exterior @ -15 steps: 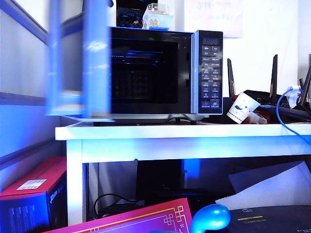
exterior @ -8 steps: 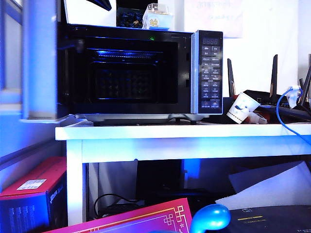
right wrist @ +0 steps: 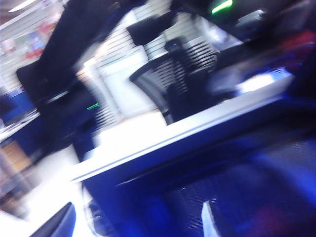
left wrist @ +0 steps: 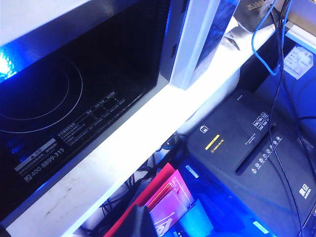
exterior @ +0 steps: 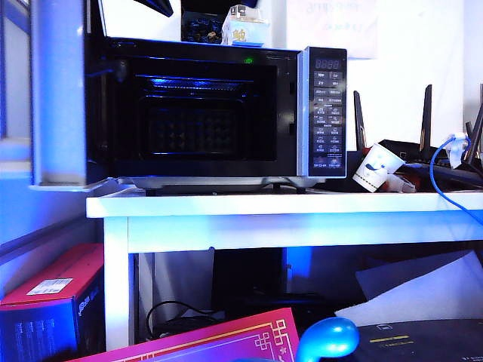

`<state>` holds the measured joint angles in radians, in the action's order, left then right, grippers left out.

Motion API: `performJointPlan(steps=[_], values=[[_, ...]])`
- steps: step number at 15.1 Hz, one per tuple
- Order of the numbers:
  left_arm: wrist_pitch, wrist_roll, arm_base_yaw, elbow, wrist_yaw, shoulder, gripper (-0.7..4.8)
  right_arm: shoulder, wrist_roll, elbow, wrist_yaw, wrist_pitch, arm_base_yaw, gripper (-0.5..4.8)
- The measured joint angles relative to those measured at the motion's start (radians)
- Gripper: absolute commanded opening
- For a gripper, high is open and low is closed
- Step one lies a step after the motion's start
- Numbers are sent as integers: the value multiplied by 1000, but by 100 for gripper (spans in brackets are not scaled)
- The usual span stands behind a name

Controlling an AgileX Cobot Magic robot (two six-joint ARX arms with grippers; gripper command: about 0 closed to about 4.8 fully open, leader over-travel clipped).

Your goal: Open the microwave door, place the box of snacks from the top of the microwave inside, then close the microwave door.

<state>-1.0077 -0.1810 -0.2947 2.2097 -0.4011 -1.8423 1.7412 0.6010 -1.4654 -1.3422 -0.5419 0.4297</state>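
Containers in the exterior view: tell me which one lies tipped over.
The white paper cup with blue print, on the table right of the microwave. The box of snacks and dark container stand on the microwave top.

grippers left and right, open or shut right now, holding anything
Left gripper: shut, holding nothing.
Right gripper: partly open in the blurred right wrist view, whether it holds anything cannot be told.

Right wrist view was smeared w/ motion blur; two gripper fingers could be made out. Microwave door (exterior: 59, 94) ran off exterior view's top-left edge. Left gripper was visible at exterior view's top edge.
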Motion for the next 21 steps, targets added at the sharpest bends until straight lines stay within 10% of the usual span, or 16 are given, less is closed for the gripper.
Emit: performJointPlan(steps=[3, 5, 12, 21], values=[[0, -2, 0, 0, 0, 1, -6, -3, 4, 0, 266, -104, -90, 338], [1, -2, 0, 0, 0, 1, -6, -10, -45, 0, 472, -137, -95, 479], [9, -2, 0, 1, 0, 3, -6, 11, -515, -120, 1062, 104, -21, 479], [9, -3, 0, 0, 0, 38, -6, 246, -592, -446, 1242, 166, -15, 479]])
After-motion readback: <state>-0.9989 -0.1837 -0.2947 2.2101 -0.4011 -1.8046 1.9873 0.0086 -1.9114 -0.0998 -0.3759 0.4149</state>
